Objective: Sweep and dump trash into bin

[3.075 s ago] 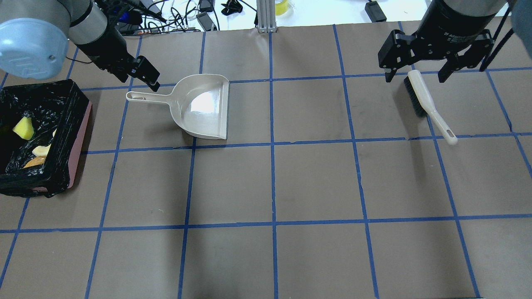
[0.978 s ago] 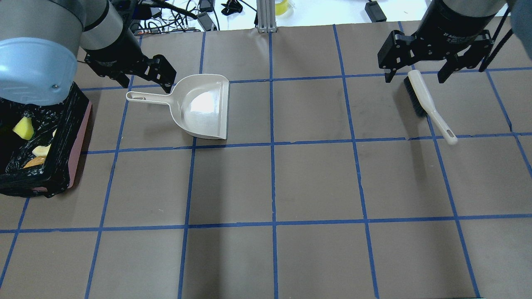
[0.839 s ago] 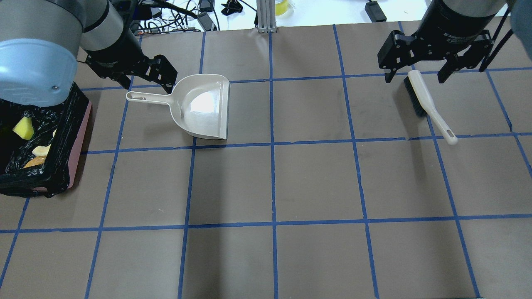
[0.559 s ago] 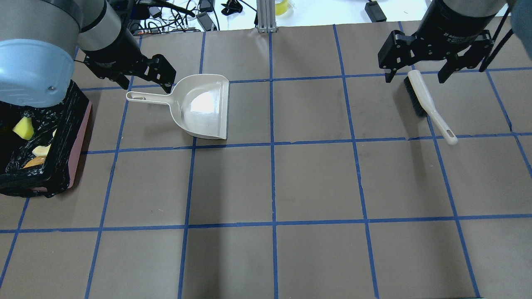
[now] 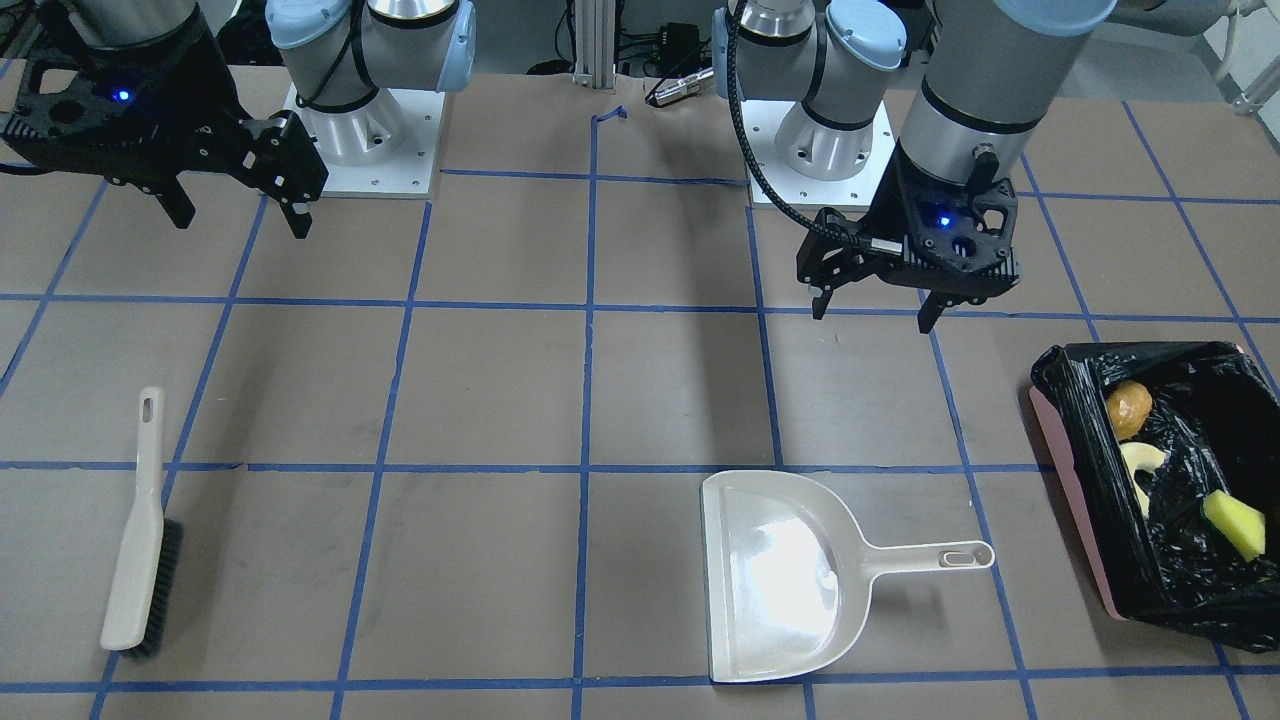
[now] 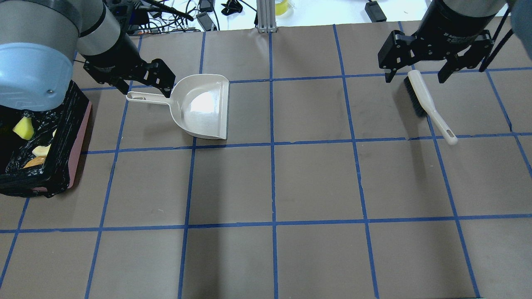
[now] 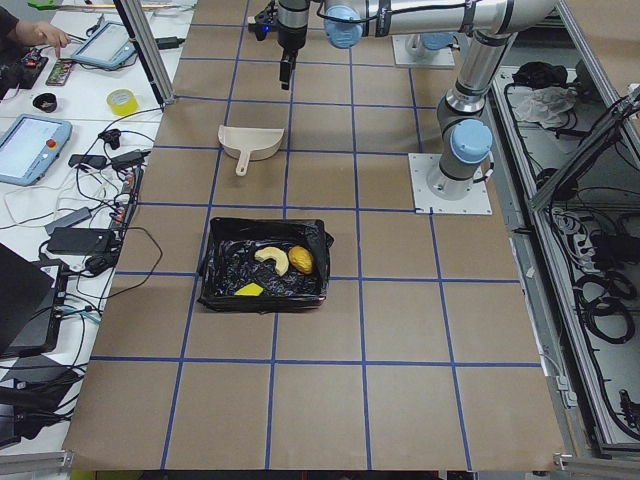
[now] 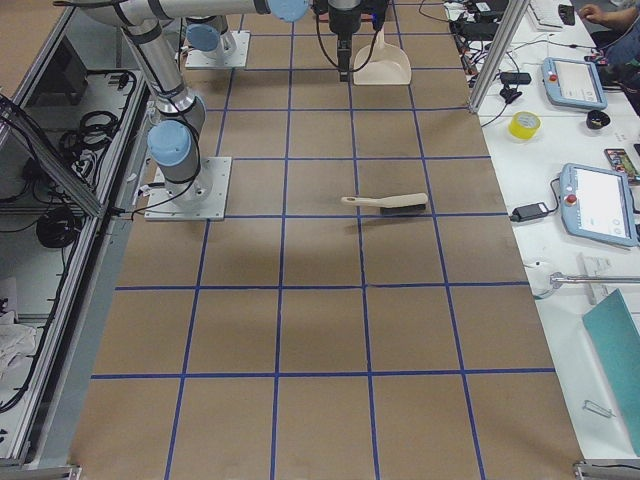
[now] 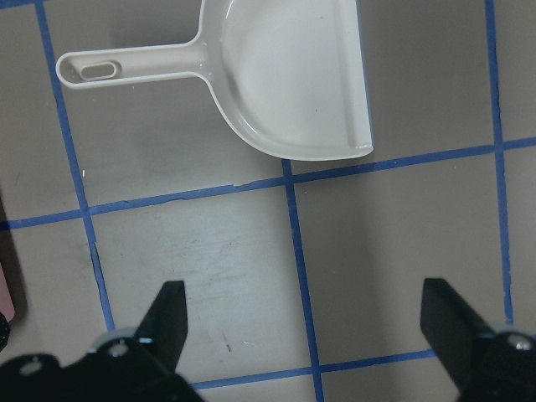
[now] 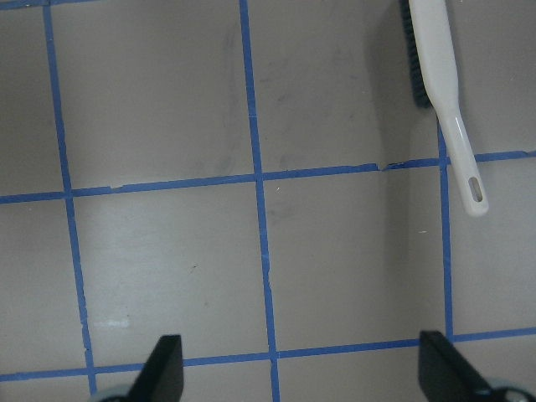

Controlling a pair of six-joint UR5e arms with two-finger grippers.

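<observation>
The bin (image 5: 1075,500), pink with a black bag, stands at the table's left end and also shows in the overhead view (image 6: 80,141). Inside it lie the trash items: a potato-like lump (image 5: 1128,408), a croissant-like piece (image 5: 1142,465) and a yellow sponge (image 5: 1235,524). The cream dustpan (image 6: 203,106) lies flat and empty on the table. My left gripper (image 6: 146,89) is open and empty, raised above the table near the dustpan's handle. My right gripper (image 6: 415,78) is open and empty, raised by the head of the brush (image 6: 424,99).
The brush lies flat on the table on the right side (image 5: 135,530). Cables, tablets and a tape roll (image 7: 122,101) lie on the white bench beyond the far table edge. Blue tape lines grid the brown table.
My left gripper has turned and moved right, then drifted slightly toward the robot, staying open. The right gripper, dustpan, brush and bin have not moved.
</observation>
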